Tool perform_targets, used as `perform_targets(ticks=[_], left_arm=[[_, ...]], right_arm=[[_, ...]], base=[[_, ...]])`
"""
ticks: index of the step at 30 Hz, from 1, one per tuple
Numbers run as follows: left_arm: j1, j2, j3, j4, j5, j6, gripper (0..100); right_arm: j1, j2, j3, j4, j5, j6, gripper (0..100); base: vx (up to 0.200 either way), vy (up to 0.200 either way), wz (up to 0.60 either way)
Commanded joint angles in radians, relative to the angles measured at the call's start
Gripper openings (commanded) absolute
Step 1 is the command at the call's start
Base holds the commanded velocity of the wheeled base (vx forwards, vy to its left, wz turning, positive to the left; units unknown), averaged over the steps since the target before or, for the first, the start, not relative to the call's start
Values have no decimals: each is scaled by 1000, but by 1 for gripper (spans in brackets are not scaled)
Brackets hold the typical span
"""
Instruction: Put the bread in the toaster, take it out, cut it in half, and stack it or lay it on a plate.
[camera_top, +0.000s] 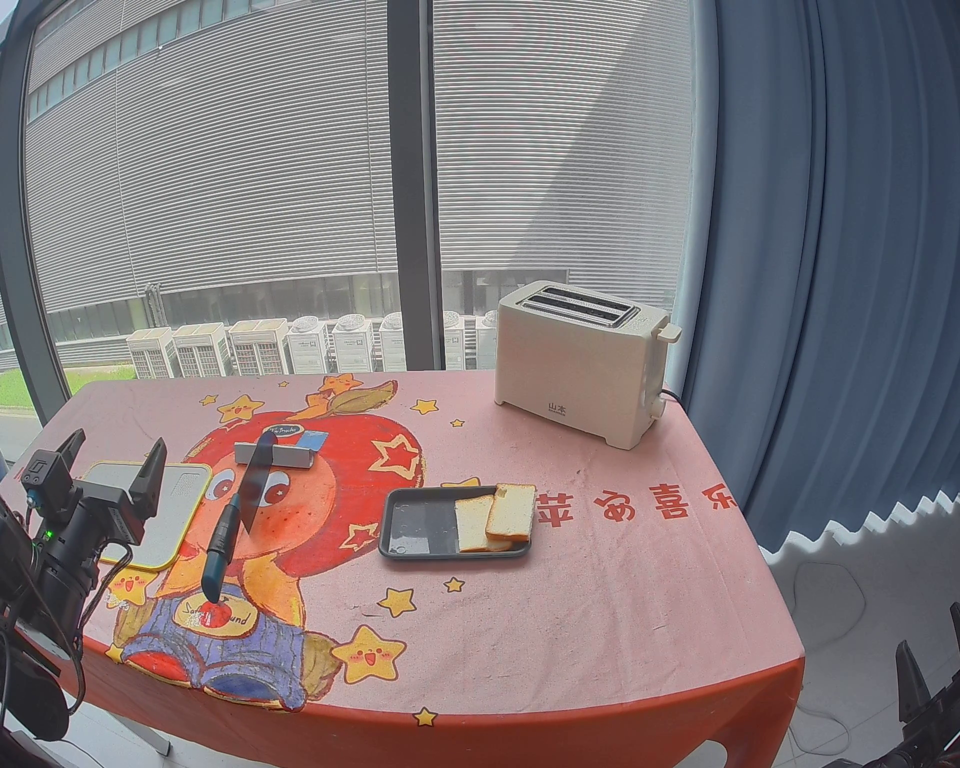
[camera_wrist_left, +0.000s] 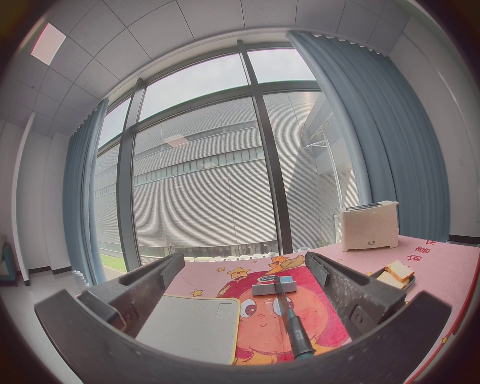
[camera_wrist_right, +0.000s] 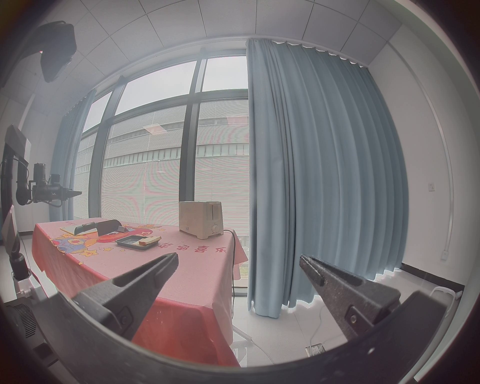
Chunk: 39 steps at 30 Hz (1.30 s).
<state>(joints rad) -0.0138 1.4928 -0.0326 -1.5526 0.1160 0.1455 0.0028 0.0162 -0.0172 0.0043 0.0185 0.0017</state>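
i read this as either the very start or the very end, and i can't settle which. two pale squarish bread slices (camera_top: 497, 518) lie on the right half of the dark grey rectangular plate (camera_top: 418, 528) mid-table, one leaning on the other. they might be cut halves already laid out. whether they are toasted i cannot tell. the boxy cream toaster (camera_top: 580, 365) sits at the far right with both slots empty. the knife with the teal handle (camera_top: 235, 520) lies left of the plate, its dark blade propped on a small grey rest (camera_top: 285, 455). the smooth pale cutting board with a yellow rim (camera_top: 180, 505) at the near left has nothing on it.

my left gripper (camera_top: 112, 458) hangs over the table's left edge by the board, its fingers spread and holding nothing. my right gripper (camera_wrist_right: 239, 260) sits low, off the table's right side, with its fingers also apart and holding nothing. the bread's crumb looks soft, so it would need a light squeeze. the printed pink tablecloth (camera_top: 600, 600) looks soft and wrinkles a little.
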Motion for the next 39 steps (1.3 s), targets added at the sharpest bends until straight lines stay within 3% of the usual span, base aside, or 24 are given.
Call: perform_targets(ticks=[1, 13, 18, 23, 28, 33, 39], left_arm=[[-9, -60, 31, -11, -2, -1, 100], [-14, -147, 33, 6, -15, -6, 100], [-15, -229, 33, 147, -21, -6, 100], [-14, -339, 33, 313, -65, -4, 100], [-14, -437, 29, 463, -67, -3, 100], [-14, -503, 23, 557, -68, -3, 100], [-14, -520, 29, 598, -108, -3, 100]], right_arm=[[0, -10, 14, 0, 0, 0, 100], [0, -10, 14, 0, 1, 0, 100], [0, -10, 14, 0, 0, 0, 100], [0, -10, 14, 0, 1, 0, 100], [0, -10, 14, 0, 0, 0, 100], [0, -10, 14, 0, 0, 0, 100], [0, -10, 14, 0, 1, 0, 100]], base=[[0, 0, 0], [0, 0, 0], [0, 0, 0], [0, 0, 0], [0, 0, 0], [0, 0, 0], [0, 0, 0]])
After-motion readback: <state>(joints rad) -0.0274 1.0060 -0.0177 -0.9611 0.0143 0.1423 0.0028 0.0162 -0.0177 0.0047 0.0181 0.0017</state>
